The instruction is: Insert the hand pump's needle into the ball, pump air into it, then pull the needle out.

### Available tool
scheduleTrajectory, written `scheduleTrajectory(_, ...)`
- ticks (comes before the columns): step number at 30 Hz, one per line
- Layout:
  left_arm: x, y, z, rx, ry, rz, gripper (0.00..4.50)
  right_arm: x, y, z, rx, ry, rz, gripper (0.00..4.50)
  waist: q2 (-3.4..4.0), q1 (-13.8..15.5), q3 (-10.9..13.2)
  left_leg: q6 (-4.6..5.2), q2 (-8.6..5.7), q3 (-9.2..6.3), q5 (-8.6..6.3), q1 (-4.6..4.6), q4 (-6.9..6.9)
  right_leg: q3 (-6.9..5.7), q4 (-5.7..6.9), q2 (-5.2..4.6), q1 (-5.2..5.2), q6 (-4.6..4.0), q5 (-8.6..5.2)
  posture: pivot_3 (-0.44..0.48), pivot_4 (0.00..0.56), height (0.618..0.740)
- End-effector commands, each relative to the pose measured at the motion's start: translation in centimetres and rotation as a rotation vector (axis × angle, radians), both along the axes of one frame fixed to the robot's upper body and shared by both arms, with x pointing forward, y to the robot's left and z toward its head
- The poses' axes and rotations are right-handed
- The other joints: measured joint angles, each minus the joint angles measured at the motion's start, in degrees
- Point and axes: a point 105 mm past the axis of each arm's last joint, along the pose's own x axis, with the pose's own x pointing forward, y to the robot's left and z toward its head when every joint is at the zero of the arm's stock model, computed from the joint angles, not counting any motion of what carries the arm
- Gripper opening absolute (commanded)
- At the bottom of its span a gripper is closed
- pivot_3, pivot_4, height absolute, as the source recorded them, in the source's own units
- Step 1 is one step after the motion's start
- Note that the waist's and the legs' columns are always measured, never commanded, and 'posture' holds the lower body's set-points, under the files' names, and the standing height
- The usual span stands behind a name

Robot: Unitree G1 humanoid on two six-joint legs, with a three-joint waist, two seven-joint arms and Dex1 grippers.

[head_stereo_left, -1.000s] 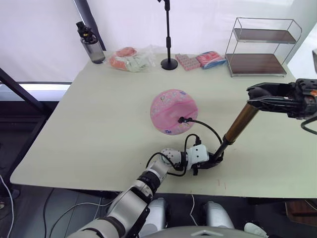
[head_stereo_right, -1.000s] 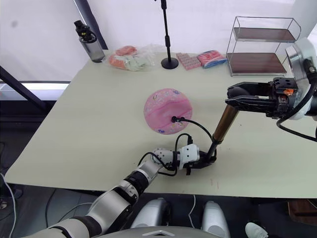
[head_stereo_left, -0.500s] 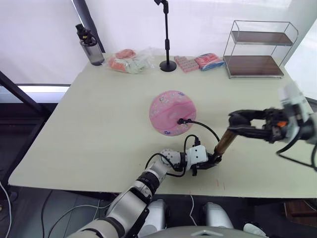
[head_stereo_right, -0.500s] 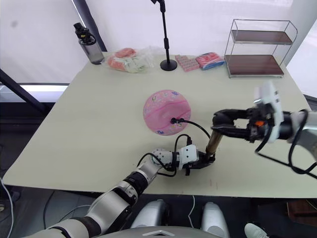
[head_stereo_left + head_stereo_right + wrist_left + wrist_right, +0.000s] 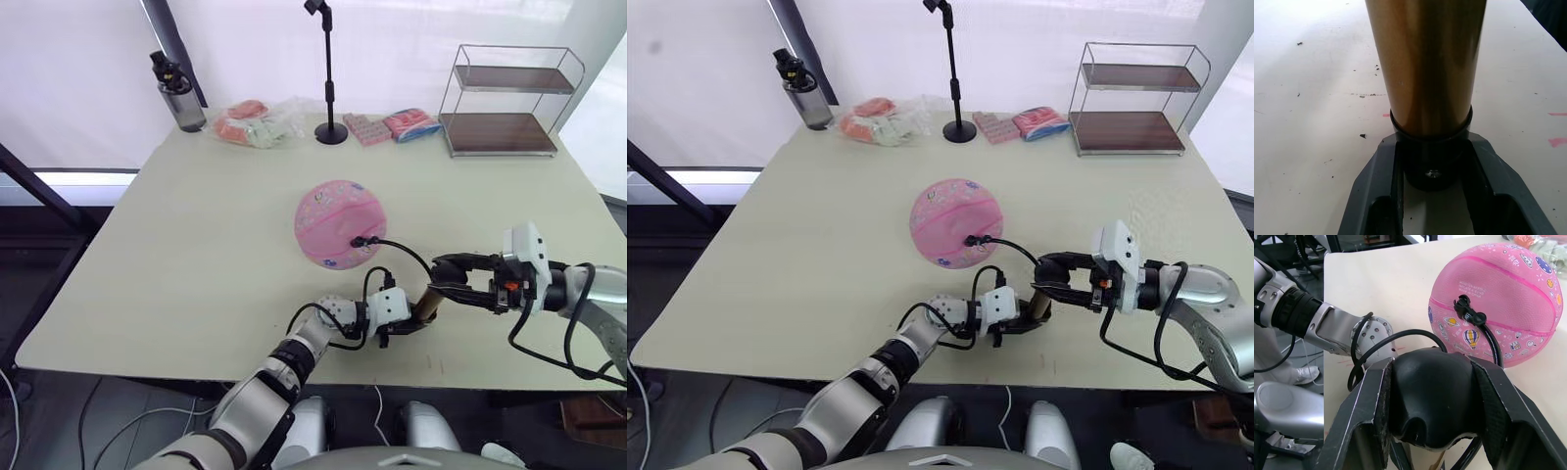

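A pink ball (image 5: 338,220) rests mid-table. The needle's black fitting (image 5: 1467,309) sits against the ball's valve; the pin itself is hidden. From it a black hose (image 5: 407,249) curves to the hand pump (image 5: 427,304), a bronze cylinder tilted low over the table. My left gripper (image 5: 404,324) is shut on the pump's black bottom cap (image 5: 1432,169), one finger (image 5: 1376,196) on each side. My right gripper (image 5: 443,291) is shut on the black handle (image 5: 1430,396), pushed down close to the cylinder.
At the back stand a water bottle (image 5: 177,90), a plastic bag of items (image 5: 250,121), a microphone stand (image 5: 330,125), coloured packets (image 5: 392,124) and a wire shelf (image 5: 509,98). The table's front edge (image 5: 441,377) is just in front of the pump.
My right gripper has pushed the handle down and to the left, from high at the right to just above the cylinder. The left gripper and ball stayed put.
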Motion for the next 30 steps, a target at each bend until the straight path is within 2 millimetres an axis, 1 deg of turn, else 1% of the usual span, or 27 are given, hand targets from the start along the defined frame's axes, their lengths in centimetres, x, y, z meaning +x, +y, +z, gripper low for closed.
scheduleTrajectory(1, -2.5, 3.1, -5.4, 0.19, 0.152, 0.013, 1.12, 0.9, -2.2, 3.0, -0.002, -0.026, -0.083, 1.71, 0.09, 0.07, 0.17, 0.0, 0.0, 0.0, 0.0, -0.02, 0.01, 0.0, 0.0, 0.0, 0.0, 0.0, 0.0, 0.0, 0.15, 0.736)
scheduleTrajectory(2, -2.5, 3.2, -5.4, 0.191, 0.153, 0.013, 1.12, 0.9, -2.4, 4.3, 0.015, -0.039, -0.078, 1.71, 0.24, 0.11, 0.42, 0.0, 0.0, 0.0, 0.0, -0.03, 0.04, 0.0, 0.0, -0.01, -0.01, 0.0, 0.0, 0.0, 0.15, 0.736)
scheduleTrajectory(4, -2.6, 3.2, -5.5, 0.192, 0.154, 0.011, 1.12, 0.9, -2.7, 6.5, 0.037, -0.071, -0.081, 1.71, 0.26, 0.23, 0.55, 0.0, 0.0, 0.0, 0.0, -0.14, 0.06, -0.05, -0.02, -0.03, -0.04, 0.0, 0.0, 0.0, 0.15, 0.736)
scheduleTrajectory(6, -2.6, 3.2, -5.5, 0.193, 0.155, 0.008, 1.12, 0.8, -3.0, 8.2, 0.052, -0.092, -0.083, 1.71, 0.37, 0.24, 0.75, 0.0, 0.0, 0.0, 0.0, -0.16, 0.05, -0.06, -0.06, -0.03, -0.05, 0.0, 0.0, 0.0, 0.15, 0.736)
scheduleTrajectory(8, -2.7, 3.2, -5.5, 0.193, 0.154, 0.004, 1.12, 0.6, -3.2, 9.5, 0.066, -0.099, -0.078, 1.71, 0.32, 0.25, 0.79, 0.01, -0.01, 0.0, 0.0, -0.19, 0.05, -0.06, -0.1, -0.04, -0.04, 0.0, 0.0, 0.0, 0.15, 0.736)
scheduleTrajectory(12, -2.7, 3.2, -5.5, 0.195, 0.152, 0.002, 1.12, 0.2, -3.7, 13.1, 0.108, -0.141, -0.074, 1.71, 0.36, 0.14, 0.91, 0.0, -0.01, 0.01, 0.0, -0.19, 0.07, -0.07, -0.1, -0.06, -0.04, 0.01, 0.01, 0.0, 0.15, 0.736)
scheduleTrajectory(15, -2.7, 3.3, -5.5, 0.197, 0.151, 0.001, 1.12, 0.0, -3.7, 14.5, 0.119, -0.149, -0.07, 1.71, 0.34, 0.15, 0.93, 0.0, -0.01, 0.0, 0.0, -0.18, 0.06, -0.09, -0.1, -0.06, -0.04, 0.01, 0.01, 0.0, 0.15, 0.736)
scheduleTrajectory(20, -2.8, 3.3, -5.6, 0.197, 0.154, 0.0, 1.12, -0.2, -3.7, 15.9, 0.142, -0.151, -0.061, 1.71, 0.35, 0.11, 0.94, 0.0, -0.01, 0.01, 0.0, -0.19, 0.03, -0.07, -0.11, -0.07, -0.05, 0.01, 0.0, 0.0, 0.15, 0.736)
scheduleTrajectory(21, -2.8, 3.4, -5.6, 0.196, 0.154, 0.001, 1.12, -0.1, -3.6, 16.0, 0.157, -0.146, -0.056, 1.71, 0.35, 0.1, 0.94, 0.0, -0.01, 0.01, 0.0, -0.19, 0.03, -0.07, -0.11, -0.08, -0.05, 0.01, 0.0, 0.0, 0.15, 0.736)
scheduleTrajectory(23, -2.8, 3.4, -5.6, 0.196, 0.155, 0.003, 1.12, 0.2, -3.3, 15.0, 0.141, -0.127, -0.052, 1.71, 0.36, 0.12, 0.94, 0.0, -0.01, 0.0, 0.0, -0.18, 0.02, -0.07, -0.11, -0.08, -0.05, 0.01, 0.0, 0.0, 0.15, 0.736)
scheduleTrajectory(26, -2.8, 3.4, -5.6, 0.196, 0.154, 0.007, 1.12, 0.6, -2.9, 11.4, 0.066, -0.056, -0.056, 1.71, 0.37, 0.11, 0.9, 0.0, -0.01, 0.0, 0.0, -0.18, 0.01, -0.07, -0.11, -0.08, -0.04, 0.01, 0.0, 0.0, 0.15, 0.736)
scheduleTrajectory(28, -2.8, 3.4, -5.6, 0.195, 0.155, 0.007, 1.12, 0.5, -2.6, 10.0, 0.058, -0.03, -0.043, 1.71, 0.22, 0.1, 0.76, 0.0, -0.01, -0.01, 0.0, -0.16, -0.04, -0.08, -0.12, -0.08, -0.04, 0.0, 0.0, 0.0, 0.15, 0.736)
scheduleTrajectory(30, -2.9, 3.3, -5.6, 0.195, 0.155, 0.006, 1.12, 0.8, -2.4, 8.0, 0.018, -0.013, -0.052, 1.71, 0.22, 0.02, 0.64, 0.0, -0.01, 0.0, 0.0, -0.13, -0.04, -0.07, -0.11, -0.07, -0.03, 0.01, 0.0, 0.0, 0.15, 0.736)
